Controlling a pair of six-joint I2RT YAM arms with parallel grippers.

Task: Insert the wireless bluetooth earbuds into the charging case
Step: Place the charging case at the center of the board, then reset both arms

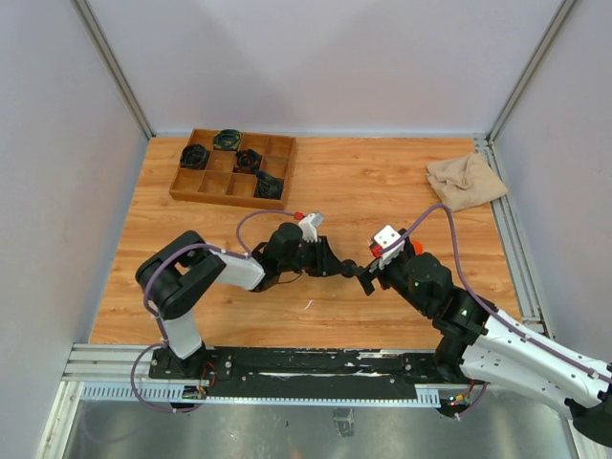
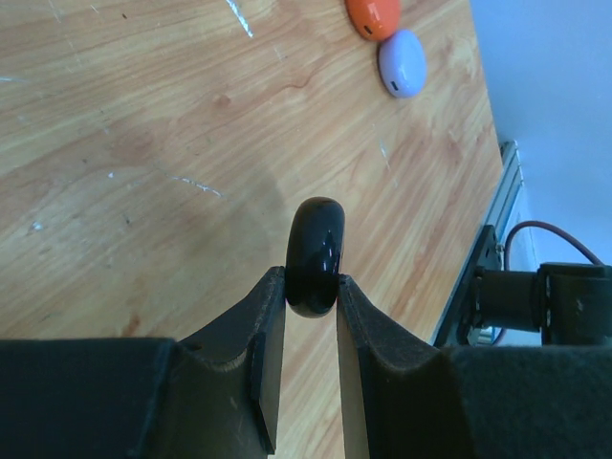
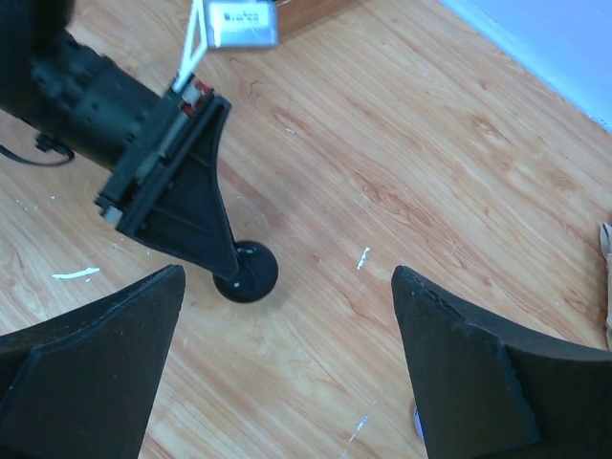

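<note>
**Black case clamped, no buds in sight: set-down comes first**

The left gripper [image 2: 312, 283] is closed on the black case [image 2: 316, 239]. Its pads press the two broad faces and the disc lies level. In the right wrist view the case sits low over the table [image 1: 382, 182], mid-table between the two arms. We can't tell whether it touches the wood. No gap shows along the rim we see, so we judge the lid shut.

The right gripper [image 3: 287, 287] faces it with its jaws wide apart and nothing between them. The case lies ahead of that gap.

We can't pick out any earbuds in these views. The orange case [image 2: 373, 14] and the lavender case [image 2: 402, 63] lie just beside each other, further along the table past the held one. Both look case-sized, not bud-sized. The tray [image 1: 206, 197] at the far left holds dark items too small to identify. A cloth [image 1: 466, 180] lies at the far right.

We read the step as setting the shut case down on the table and letting it go, before any bud goes in.
- The right fingertips need to reach the seam later, to open it.
- The left grip across both faces probably pins the lid, so we expect the case set down first.
- Then we need to find the buds of matching colour.

The white tag [image 3: 239, 24] on the left wrist carries dark print, too blurred to read. The lavender case has a short dark mark that isn't lettering. No brand is legible anywhere.
</note>
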